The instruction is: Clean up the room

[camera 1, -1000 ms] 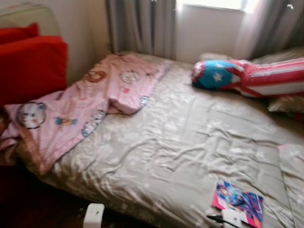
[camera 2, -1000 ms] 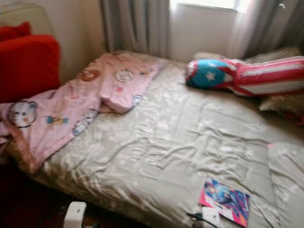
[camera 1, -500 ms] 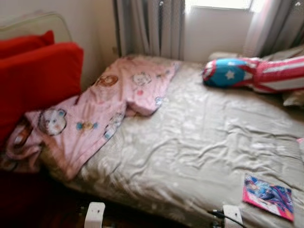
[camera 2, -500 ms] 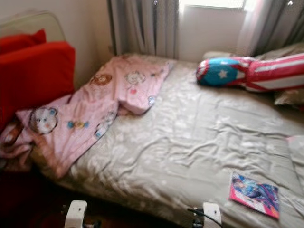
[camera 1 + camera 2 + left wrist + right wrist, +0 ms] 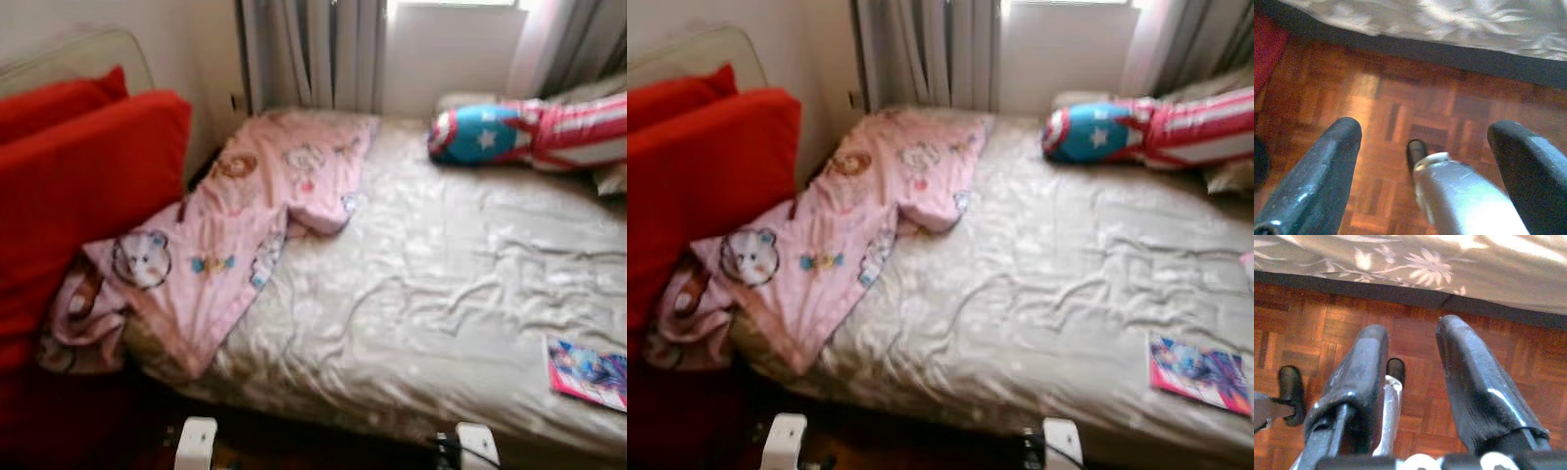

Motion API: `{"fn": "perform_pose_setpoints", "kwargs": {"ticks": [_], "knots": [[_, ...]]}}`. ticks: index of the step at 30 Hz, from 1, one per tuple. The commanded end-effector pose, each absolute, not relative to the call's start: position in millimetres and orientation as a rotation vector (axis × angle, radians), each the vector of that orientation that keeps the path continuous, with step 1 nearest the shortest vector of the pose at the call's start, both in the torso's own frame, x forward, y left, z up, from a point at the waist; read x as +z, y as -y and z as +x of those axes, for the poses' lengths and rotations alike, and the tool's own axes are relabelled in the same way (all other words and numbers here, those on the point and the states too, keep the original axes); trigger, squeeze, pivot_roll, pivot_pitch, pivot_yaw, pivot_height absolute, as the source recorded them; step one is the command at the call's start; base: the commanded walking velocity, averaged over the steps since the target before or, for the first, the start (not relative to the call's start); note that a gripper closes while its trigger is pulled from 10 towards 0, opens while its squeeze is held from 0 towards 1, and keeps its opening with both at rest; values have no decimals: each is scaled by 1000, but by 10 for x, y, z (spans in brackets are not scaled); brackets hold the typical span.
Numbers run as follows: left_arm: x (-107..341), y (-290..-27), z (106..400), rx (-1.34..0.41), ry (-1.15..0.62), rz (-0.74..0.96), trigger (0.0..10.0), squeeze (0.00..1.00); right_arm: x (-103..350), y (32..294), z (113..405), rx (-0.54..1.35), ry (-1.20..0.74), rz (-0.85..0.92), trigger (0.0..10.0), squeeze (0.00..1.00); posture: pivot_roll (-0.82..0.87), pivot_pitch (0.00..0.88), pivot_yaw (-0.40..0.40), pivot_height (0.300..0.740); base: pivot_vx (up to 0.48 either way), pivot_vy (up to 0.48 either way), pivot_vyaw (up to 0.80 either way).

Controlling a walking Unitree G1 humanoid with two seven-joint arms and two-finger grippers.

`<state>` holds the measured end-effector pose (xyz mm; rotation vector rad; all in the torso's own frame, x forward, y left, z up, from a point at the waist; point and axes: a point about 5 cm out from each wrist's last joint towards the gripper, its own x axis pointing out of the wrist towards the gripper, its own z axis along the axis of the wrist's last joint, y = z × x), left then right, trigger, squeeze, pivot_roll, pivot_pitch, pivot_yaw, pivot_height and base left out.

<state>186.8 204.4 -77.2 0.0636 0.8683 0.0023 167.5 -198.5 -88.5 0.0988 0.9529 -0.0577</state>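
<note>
On the bed [image 5: 451, 294], a pink blanket [image 5: 235, 235], seemingly rumpled; parquet floor [image 5: 1400, 112] below.

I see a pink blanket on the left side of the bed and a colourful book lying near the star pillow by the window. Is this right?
Not quite. The book lies at the bed's near right edge, far from the star pillow, as the left eye view shows. The pink blanket is on the left side.

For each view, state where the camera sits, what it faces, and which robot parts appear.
Eye views: head, looking down at the bed and blanket; both wrists at the bottom edge.
Left wrist: faces the floor and bed edge; left hand open.
Right wrist: same floor and bed edge; right hand open.
</note>
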Motion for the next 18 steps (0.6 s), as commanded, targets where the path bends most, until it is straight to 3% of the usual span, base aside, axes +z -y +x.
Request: {"fn": "perform_pose_setpoints", "kwargs": {"ticks": [1,5,9,18], "knots": [[-806,-2063,1800,1,-899,78,10000,0,-872,1919,1724,-44,-938,112,10000,0,-52,34,-38,740,0,480,0],[-806,-2063,1800,1,-899,77,10000,0,-871,1920,1727,-44,-938,112,10000,0,-52,34,-38,740,0,480,0],[-805,-2063,1804,3,-900,74,10000,0,-937,1634,1641,-15,-964,119,10000,0,-46,45,-44,740,0,480,0],[-806,-2059,1803,3,-900,74,10000,0,-940,1890,1564,-41,-968,110,10000,0,-44,49,-45,740,0,476,0]]}}
